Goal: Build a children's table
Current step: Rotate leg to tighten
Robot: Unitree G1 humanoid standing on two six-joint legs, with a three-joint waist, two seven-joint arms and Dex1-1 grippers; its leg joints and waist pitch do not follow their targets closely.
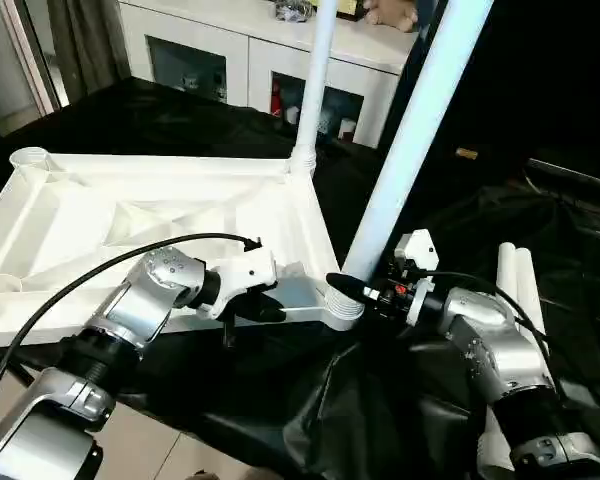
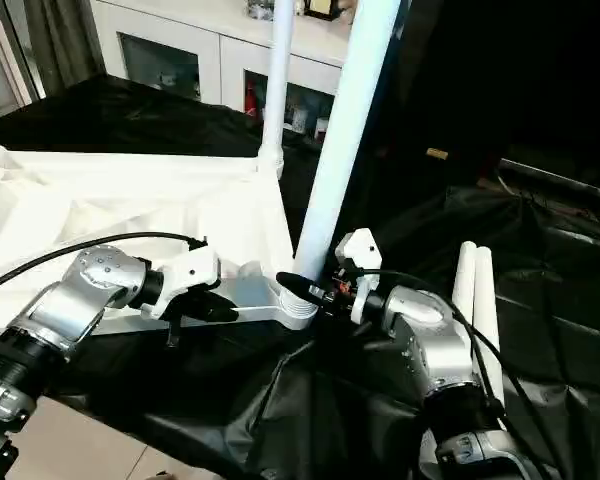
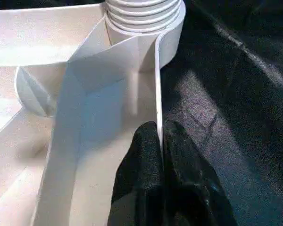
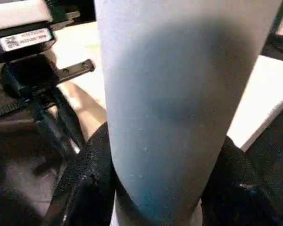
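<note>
From the head, we are bracing the upturned table top (image 1: 180,215) while seating the near leg (image 1: 400,150) in its corner socket (image 1: 346,305). Left wrist: the left gripper (image 3: 159,141) is pinching the rim (image 3: 157,84). Right wrist: the right gripper (image 4: 155,188) is clamping the leg; we should be keeping it plumb.

No legible text anywhere

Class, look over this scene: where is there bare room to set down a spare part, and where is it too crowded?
Free: the black cloth between the cabinet and the tabletop; also the cloth between the near leg and the two spare legs. Crowded: the near corner socket, where the left gripper pinches the rim and the right gripper clasps the leg.
</note>
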